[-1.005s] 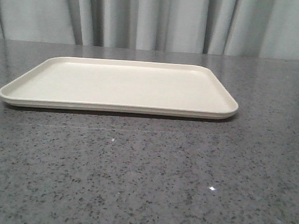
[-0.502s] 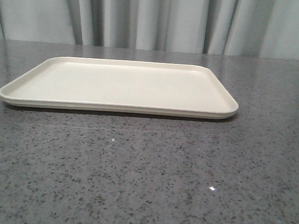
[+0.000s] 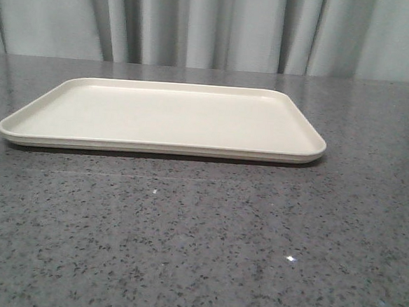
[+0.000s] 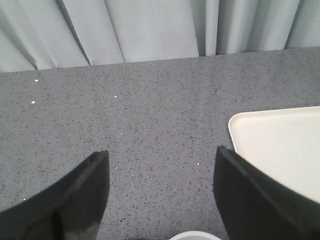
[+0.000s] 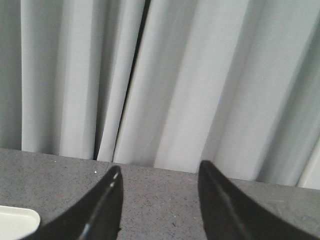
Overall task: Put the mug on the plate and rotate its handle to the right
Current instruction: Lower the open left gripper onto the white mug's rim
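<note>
The cream plate (image 3: 163,115) lies flat on the grey speckled table, with nothing on it. Its corner shows in the left wrist view (image 4: 280,145) and in the right wrist view (image 5: 17,220). A sliver of the mug's white rim (image 4: 195,236) shows at the lower edge of the left wrist view, between the fingers; its handle and smiley face are hidden. My left gripper (image 4: 160,157) is open, its jaws wide apart over the table beside the plate. My right gripper (image 5: 159,172) is open and empty, facing the curtain. Neither gripper shows in the front view.
A grey curtain (image 3: 213,24) hangs behind the table's far edge. Grey speckled tabletop (image 3: 197,251) stretches in front of the plate.
</note>
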Robot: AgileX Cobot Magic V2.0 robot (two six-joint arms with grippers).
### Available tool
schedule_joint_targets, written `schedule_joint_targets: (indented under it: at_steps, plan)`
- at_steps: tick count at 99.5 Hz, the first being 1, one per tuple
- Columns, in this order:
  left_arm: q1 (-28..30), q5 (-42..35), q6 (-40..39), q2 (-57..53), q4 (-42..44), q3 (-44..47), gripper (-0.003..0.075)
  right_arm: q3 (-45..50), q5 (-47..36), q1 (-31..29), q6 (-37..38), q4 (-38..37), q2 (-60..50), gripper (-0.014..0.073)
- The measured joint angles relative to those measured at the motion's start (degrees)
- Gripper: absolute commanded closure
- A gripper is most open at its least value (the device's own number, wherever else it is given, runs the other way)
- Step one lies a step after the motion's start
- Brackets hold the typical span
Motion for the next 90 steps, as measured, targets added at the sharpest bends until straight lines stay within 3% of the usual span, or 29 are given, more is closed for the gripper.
schedule_joint_targets:
  at_steps: [28, 59, 90]
  plan:
    - [0.0, 1.6, 1.6, 0.1, 0.1, -0.1, 0.0281, 0.0, -0.1, 0.0, 0.0, 0.0, 0.0, 0.0223]
    - [0.0, 16.2, 1.7, 7.4, 2.5, -10.9, 0.0281, 0.0, -0.1, 0.0, 0.0, 0.0, 0.0, 0.0223]
    - [0.0, 17.0, 1.7, 11.3, 2.8, -12.8, 0.0281, 0.0, 0.5, 0.0, 0.0, 0.0, 0.1, 0.0223]
